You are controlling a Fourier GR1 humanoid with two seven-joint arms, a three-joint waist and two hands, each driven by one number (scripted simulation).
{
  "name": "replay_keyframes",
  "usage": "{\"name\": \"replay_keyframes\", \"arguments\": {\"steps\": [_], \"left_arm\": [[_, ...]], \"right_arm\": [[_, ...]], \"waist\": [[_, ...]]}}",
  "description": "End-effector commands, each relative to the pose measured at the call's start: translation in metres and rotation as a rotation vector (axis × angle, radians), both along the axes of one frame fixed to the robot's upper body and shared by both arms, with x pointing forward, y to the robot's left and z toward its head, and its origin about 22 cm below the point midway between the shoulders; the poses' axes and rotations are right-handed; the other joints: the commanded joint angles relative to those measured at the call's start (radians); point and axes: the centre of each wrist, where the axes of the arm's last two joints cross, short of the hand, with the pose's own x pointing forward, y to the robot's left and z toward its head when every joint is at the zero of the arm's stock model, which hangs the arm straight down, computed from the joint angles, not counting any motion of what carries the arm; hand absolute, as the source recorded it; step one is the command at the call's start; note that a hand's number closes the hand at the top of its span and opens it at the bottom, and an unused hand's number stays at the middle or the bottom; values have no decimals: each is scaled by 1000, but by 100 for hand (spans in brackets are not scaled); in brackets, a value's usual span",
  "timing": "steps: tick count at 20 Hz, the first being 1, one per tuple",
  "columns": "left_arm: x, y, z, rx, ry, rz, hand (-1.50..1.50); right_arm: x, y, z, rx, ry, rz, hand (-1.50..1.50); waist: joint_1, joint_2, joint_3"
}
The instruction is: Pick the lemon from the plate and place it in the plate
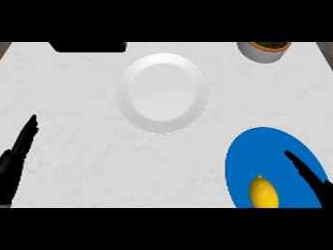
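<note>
A yellow lemon [264, 193] lies on the blue plate [259, 146] at the lower right of the counter. My right hand [314, 180] hovers over that plate's right side, its fingers straight and pointing up-left, just right of the lemon and not touching it. An empty white plate [162, 93] sits in the upper middle of the counter. At the lower left my left hand [14, 158] rests open, fingers straight and pointing up.
A white pot with dark contents [264, 50] stands at the back right edge. A black object [88, 46] sits at the back left edge. Brown floor shows past the counter's left and right sides.
</note>
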Motion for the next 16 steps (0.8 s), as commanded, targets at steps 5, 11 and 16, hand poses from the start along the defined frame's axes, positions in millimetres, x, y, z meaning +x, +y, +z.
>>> {"name": "replay_keyframes", "arguments": {"steps": [5, 11, 16], "left_arm": [[3, -6, -8, 13, 16, -5, 0], [-2, -5, -3, -3, 17, 7, 0], [4, 12, -19, -21, -7, -2, 0]], "right_arm": [[26, 21, -20, -20, 55, 37, -150], [7, 13, -50, 5, 53, 9, -150], [24, 31, -69, 6, 69, 53, -150]], "waist": [[0, 0, 0], [-3, 0, 0], [-1, 1, 0]]}}
